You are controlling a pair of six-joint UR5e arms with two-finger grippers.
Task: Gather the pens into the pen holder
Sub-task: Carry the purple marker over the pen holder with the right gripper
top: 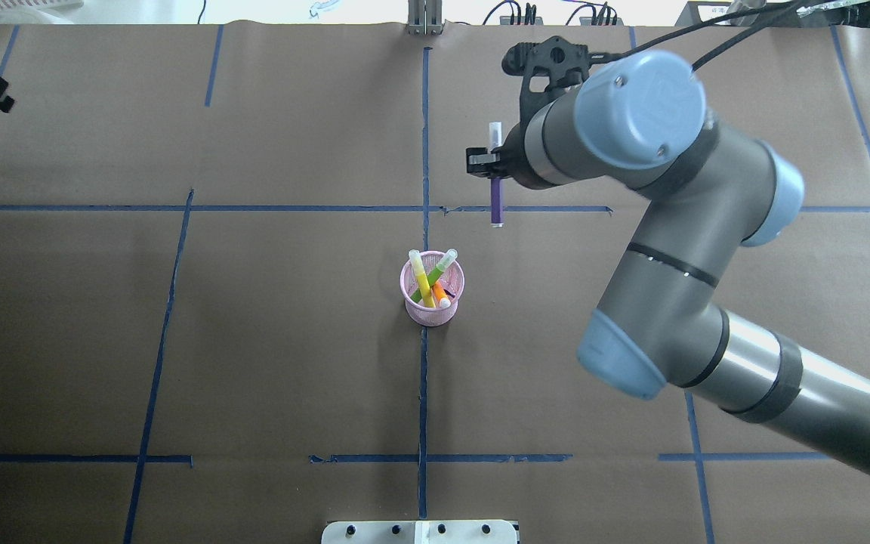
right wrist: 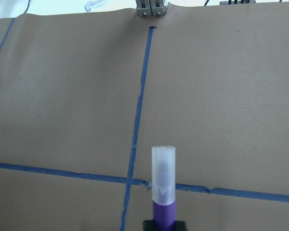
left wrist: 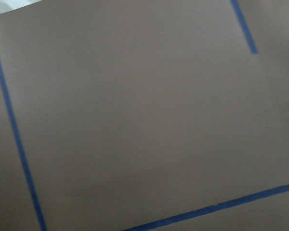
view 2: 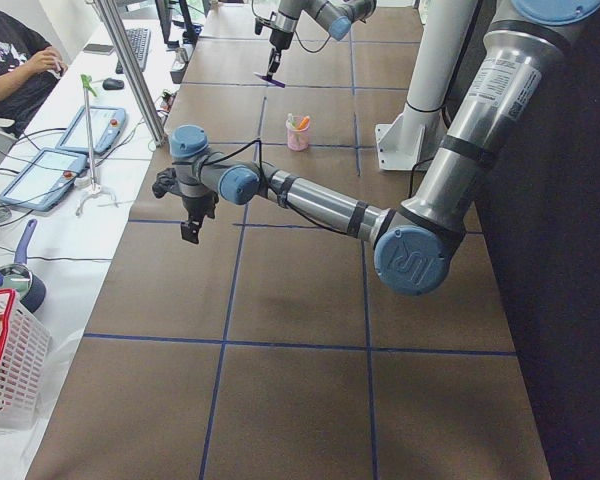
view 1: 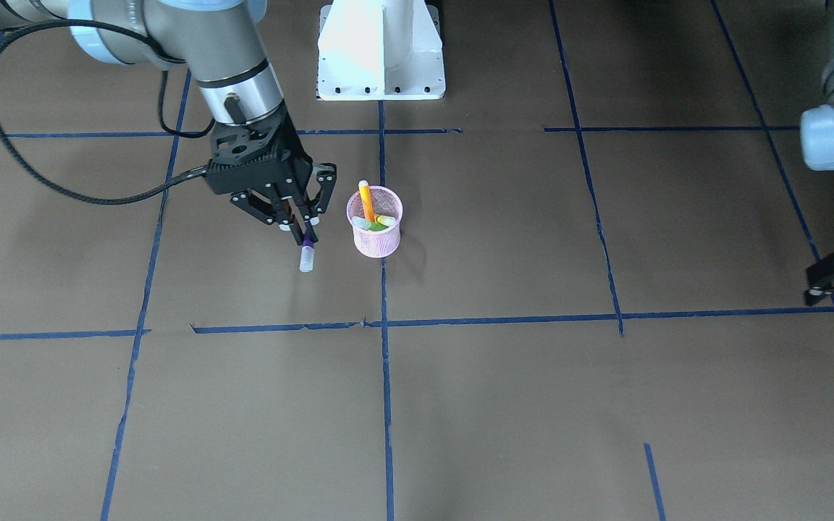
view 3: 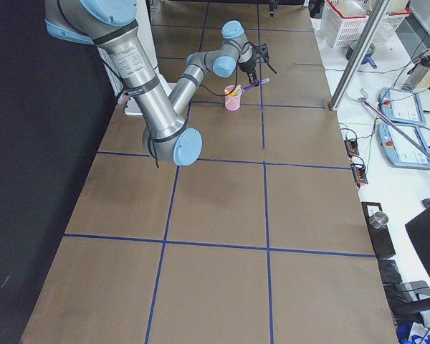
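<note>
My right gripper [view 1: 300,226] is shut on the purple pen [view 1: 306,255] and holds it above the table, cap end pointing away from the robot. It hangs a short way beside the pink mesh pen holder [view 1: 376,242]. From overhead, the gripper [top: 489,162] and the pen [top: 496,198] are beyond the holder [top: 433,311] and to its right. The holder has an orange pen [view 1: 366,201], a green pen [top: 439,268] and a yellowish stick [top: 424,281] in it. The right wrist view shows the pen's pale cap [right wrist: 163,173]. My left gripper [view 1: 831,278] is empty, far off at the table's side; its jaws are unclear.
The white robot base [view 1: 381,54] stands just behind the holder. Blue tape lines [top: 424,151] cross the brown table. An operator [view 2: 20,60], tablets and a red-rimmed basket [view 2: 10,360] are on the side bench beyond the table edge.
</note>
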